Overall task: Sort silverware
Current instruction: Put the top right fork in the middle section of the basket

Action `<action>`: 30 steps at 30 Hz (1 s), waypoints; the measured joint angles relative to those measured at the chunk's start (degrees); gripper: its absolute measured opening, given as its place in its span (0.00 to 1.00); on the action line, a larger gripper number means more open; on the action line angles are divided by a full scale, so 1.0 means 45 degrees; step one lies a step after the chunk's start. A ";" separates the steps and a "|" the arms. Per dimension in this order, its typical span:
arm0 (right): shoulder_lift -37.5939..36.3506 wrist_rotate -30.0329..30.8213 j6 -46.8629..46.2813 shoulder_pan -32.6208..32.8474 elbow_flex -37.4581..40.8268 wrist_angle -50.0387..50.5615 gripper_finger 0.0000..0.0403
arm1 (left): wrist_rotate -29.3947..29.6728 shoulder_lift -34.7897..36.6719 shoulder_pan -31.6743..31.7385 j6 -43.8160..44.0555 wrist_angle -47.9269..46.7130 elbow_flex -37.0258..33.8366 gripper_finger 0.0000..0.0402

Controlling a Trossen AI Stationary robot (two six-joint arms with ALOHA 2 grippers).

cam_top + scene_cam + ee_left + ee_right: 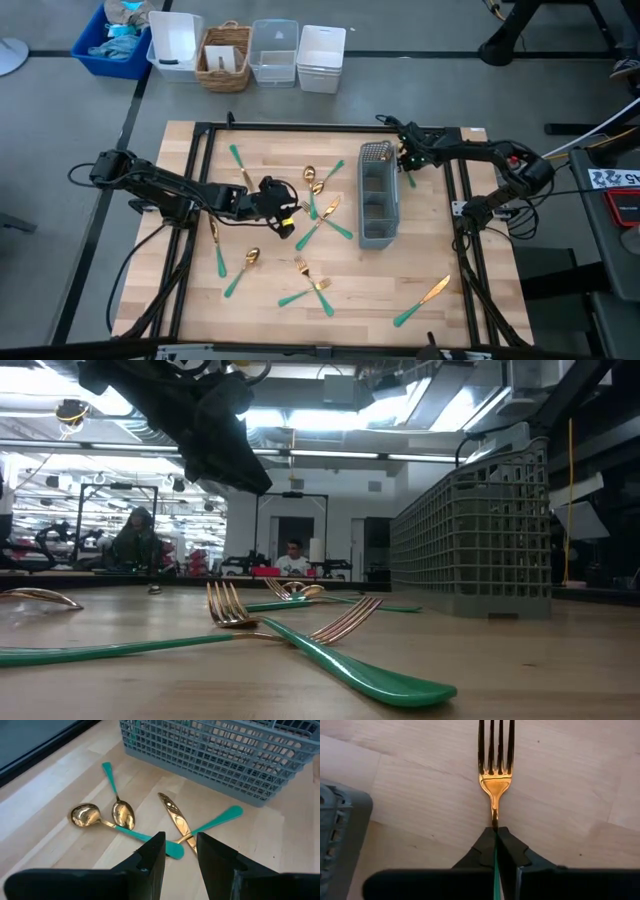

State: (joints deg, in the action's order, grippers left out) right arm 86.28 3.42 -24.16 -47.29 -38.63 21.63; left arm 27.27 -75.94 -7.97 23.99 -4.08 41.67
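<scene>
The right gripper [496,832] is pinched tight on a fork [495,767], its 2 dark fingers [512,852] meeting on the thin neck where the gold head joins the teal handle; only a sliver of that handle shows between them, the rest is hidden up close. From above, this gripper [407,160] sits just beside the far end of the grey mesh caddy [377,195], and a bit of the fork's teal handle can be made out there.

The left gripper [179,851] hangs over the middle of the wooden table [190,290] with its fingers [152,857] apart and nothing between them. Beyond them lie 2 spoons [105,815] side by side, and a knife [175,815] crossing a teal handle whose head is hidden behind the gripper.

The rest of the silverware [320,215] is scattered loose on the table left of the caddy, with another knife [423,300] alone near the front edge. What sits inside the caddy cannot be told. In the low view 2 crossed forks [290,625] lie close up, one handle cut off by the picture's left edge, and people show in the room behind
</scene>
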 joint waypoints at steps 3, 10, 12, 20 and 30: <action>-0.0252 -0.0166 0.0004 0.0019 0.0028 0.0107 0.02 | 0.0000 0.0000 0.0000 0.0005 0.0002 0.0000 0.26; -0.0544 -0.0119 0.0092 0.0019 0.0023 0.0265 0.01 | 0.0000 0.0000 0.0005 0.0005 0.0005 0.0000 0.26; -0.0544 -0.0096 0.0092 0.0019 0.0020 0.0322 0.01 | 0.0000 0.0000 0.0005 0.0008 0.0005 0.0000 0.26; -0.0544 0.0130 0.0099 0.0015 0.0002 0.0122 0.03 | 0.0000 0.0000 0.0005 0.0010 0.0010 0.0000 0.26; -0.0549 -0.0906 0.1161 0.0015 -0.0016 -0.0384 0.17 | 0.0000 0.0000 0.0005 -0.0107 0.0014 0.0000 0.26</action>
State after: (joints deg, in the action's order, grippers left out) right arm 83.81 -0.66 -18.94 -47.22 -38.70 19.90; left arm 27.27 -75.94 -7.94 23.51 -4.01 41.67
